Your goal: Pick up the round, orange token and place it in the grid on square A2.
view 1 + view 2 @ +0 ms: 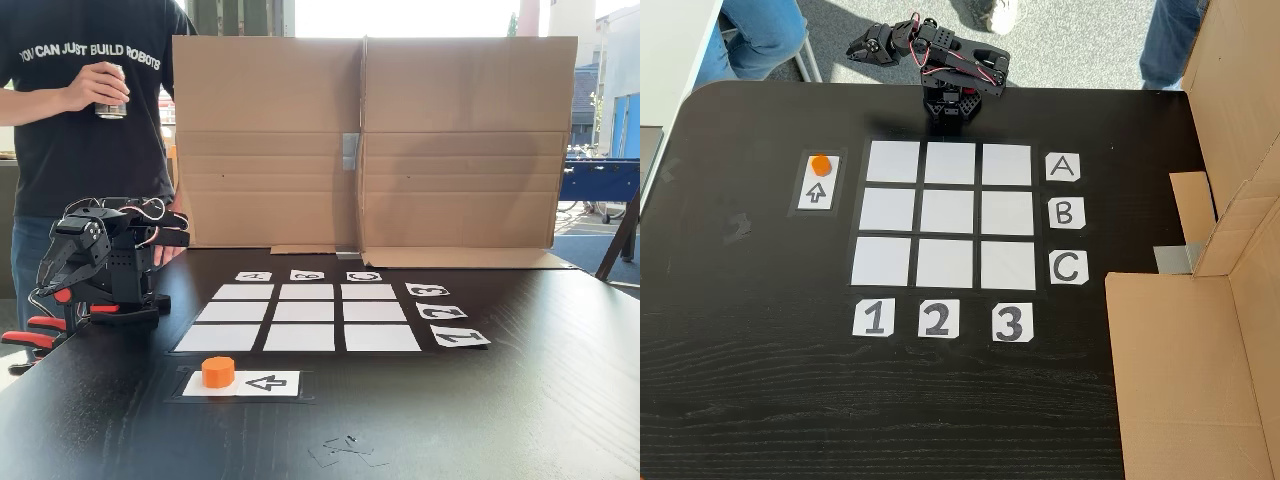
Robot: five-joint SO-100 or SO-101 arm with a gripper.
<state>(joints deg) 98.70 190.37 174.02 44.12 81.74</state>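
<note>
On the black bench (760,390) I see the token (820,164) sitting on the white arrow card (817,192), at the end the arrow points toward, and nothing is touching it. From the side the token (218,371) stands on the left end of that card (262,383), just in front of the grid (306,312). From above the grid (946,213) lies just right of the card, nine white cells with black gaps, all bare. Letter cards A (1063,167), B (1065,213) and C (1067,267) run down its right edge and number cards 1 (872,319), 2 (938,319) and 3 (1011,322) sit below it. Square A2 (947,163), the top middle cell from above, is level with A and in line with 2. My arm (950,75) is folded up at the far edge of the bench, right behind the grid's top row, well apart from the token. The claw (862,48) points left past the bench edge in that view; it looks closed on nothing, though it is too small and dark for me to be sure. From the side the arm (100,260) crouches at the left. Behind it a person (85,110) in a dark T-shirt holds a can (111,100), and a cardboard screen (370,140) stands along the back of the bench.
</note>
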